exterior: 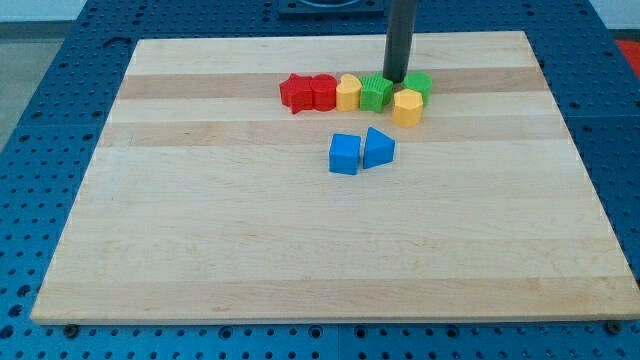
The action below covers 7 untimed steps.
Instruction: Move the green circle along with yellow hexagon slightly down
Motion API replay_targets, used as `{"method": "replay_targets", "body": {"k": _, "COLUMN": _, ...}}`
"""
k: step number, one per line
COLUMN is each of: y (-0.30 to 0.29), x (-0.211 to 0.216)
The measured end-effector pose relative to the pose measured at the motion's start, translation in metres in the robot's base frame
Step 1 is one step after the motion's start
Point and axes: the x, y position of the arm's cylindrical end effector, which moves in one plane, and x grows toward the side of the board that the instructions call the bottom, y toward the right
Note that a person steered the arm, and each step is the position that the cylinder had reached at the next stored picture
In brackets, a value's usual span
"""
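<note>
The green circle [418, 84] lies near the view's top, right of centre. The yellow hexagon [407, 106] touches it just below and slightly left. My tip [395, 80] stands between the green circle and a green star-shaped block [376, 92], just above the yellow hexagon, close to all three.
Left of the green star sit a yellow block [348, 92] and two red blocks [296, 93] [323, 92] in a row. A blue cube [344, 154] and a blue triangular block [377, 148] lie below the row, side by side. The wooden board [200, 230] lies on a blue perforated table.
</note>
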Motion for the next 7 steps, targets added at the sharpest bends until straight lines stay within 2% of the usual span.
{"method": "replay_targets", "body": {"k": 1, "y": 0.020, "x": -0.006}}
{"method": "replay_targets", "body": {"k": 3, "y": 0.044, "x": 0.011}}
{"method": "replay_targets", "body": {"k": 6, "y": 0.043, "x": 0.058}}
{"method": "replay_targets", "body": {"k": 7, "y": 0.044, "x": 0.059}}
